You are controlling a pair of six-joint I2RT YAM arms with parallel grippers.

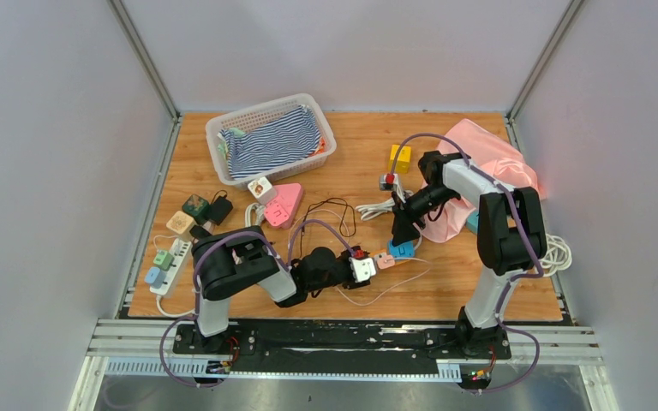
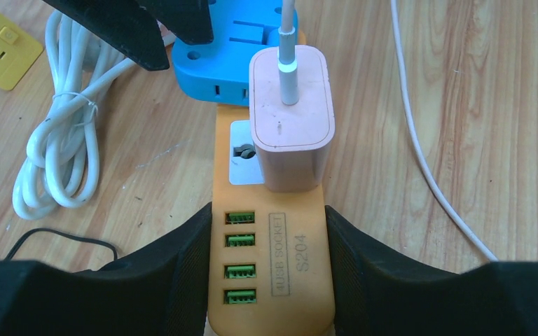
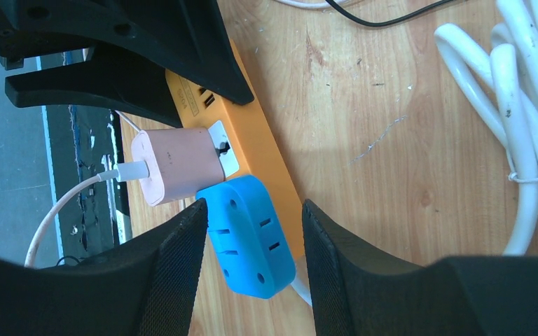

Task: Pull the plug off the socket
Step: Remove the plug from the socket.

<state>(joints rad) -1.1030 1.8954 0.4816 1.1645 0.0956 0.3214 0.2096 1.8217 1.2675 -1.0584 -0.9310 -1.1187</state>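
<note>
An orange socket strip with green USB ports lies on the wooden table near its front middle. A blue plug and a pink charger with a white lead sit in it side by side. My left gripper is shut on the strip's USB end, one pad against each long side. My right gripper straddles the blue plug from above. Its left pad touches the plug's corner, while a gap still shows at the right pad. In the top view the two grippers face each other across the strip.
A coiled white cable lies just beside the strip. Farther off are a white basket holding striped cloth, a pink cloth, a yellow cube socket, a pink adapter and a white power strip at the left edge.
</note>
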